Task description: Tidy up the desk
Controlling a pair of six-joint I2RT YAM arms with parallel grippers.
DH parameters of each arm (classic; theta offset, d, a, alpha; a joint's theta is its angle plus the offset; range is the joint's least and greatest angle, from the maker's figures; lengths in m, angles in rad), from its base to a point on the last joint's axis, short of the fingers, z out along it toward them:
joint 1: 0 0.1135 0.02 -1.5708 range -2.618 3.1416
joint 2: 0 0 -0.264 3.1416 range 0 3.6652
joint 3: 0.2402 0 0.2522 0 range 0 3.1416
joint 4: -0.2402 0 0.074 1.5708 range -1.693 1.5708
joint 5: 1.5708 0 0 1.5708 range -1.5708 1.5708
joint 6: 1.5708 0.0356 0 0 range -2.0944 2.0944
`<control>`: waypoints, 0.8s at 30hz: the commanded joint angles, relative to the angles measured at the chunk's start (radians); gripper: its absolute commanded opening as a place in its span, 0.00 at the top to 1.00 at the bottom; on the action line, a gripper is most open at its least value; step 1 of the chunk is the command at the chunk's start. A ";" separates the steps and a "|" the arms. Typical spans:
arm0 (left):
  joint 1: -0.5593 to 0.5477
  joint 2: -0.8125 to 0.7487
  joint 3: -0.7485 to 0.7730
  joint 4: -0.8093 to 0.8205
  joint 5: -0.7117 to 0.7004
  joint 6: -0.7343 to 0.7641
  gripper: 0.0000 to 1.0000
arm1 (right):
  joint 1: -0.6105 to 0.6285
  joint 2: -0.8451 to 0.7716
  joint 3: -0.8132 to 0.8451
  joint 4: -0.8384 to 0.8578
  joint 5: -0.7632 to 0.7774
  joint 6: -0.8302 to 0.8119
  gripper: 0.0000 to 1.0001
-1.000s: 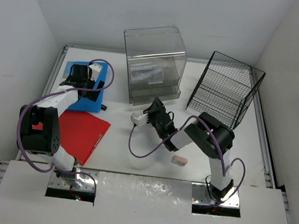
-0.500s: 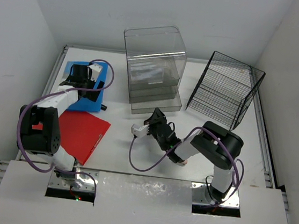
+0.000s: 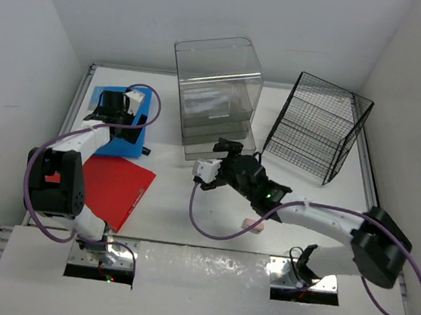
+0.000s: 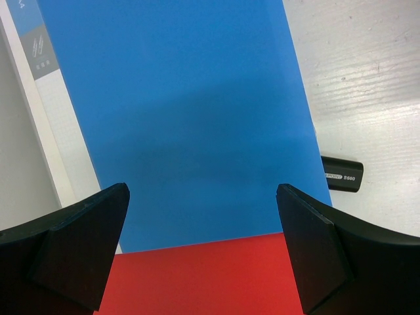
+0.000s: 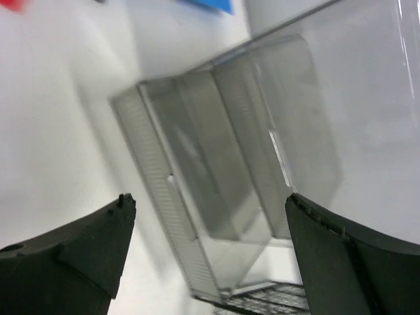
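Observation:
The white desk (image 3: 167, 171) carries a blue folder (image 3: 139, 127) at the far left, with a red folder (image 3: 120, 185) in front of it. My left gripper (image 3: 111, 112) hovers open over both; between its fingers lie the blue folder (image 4: 184, 118) and the red folder (image 4: 197, 282), and the left gripper (image 4: 202, 216) holds nothing. My right gripper (image 3: 226, 150) stands open just in front of the clear drawer box (image 3: 218, 90). In the right wrist view the right gripper (image 5: 210, 210) frames the blurred drawer box (image 5: 230, 164), with its fingers apart and empty.
A black wire rack (image 3: 316, 128) stands at the back right, its edge also in the right wrist view (image 5: 262, 303). A small pink eraser (image 3: 251, 224) lies under the right forearm. A black stick (image 3: 146, 150) lies beside the blue folder, seen as a labelled stick (image 4: 341, 174).
The right gripper went from shut to open, and its arm rose in front of the drawer box. The box's bottom drawer stands slightly further out. The left arm has not moved.

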 commanded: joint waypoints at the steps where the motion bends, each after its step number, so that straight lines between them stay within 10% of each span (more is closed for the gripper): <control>1: 0.013 -0.007 0.005 0.014 0.015 0.001 0.06 | -0.041 -0.109 0.122 -0.593 -0.336 0.264 0.07; 10: 0.013 -0.009 0.005 0.006 0.040 0.001 0.06 | -0.113 -0.156 0.124 -1.081 -0.463 0.606 0.06; 24: 0.013 -0.033 0.004 0.000 0.040 0.003 0.06 | -0.113 0.134 0.151 -1.152 -0.259 0.694 0.10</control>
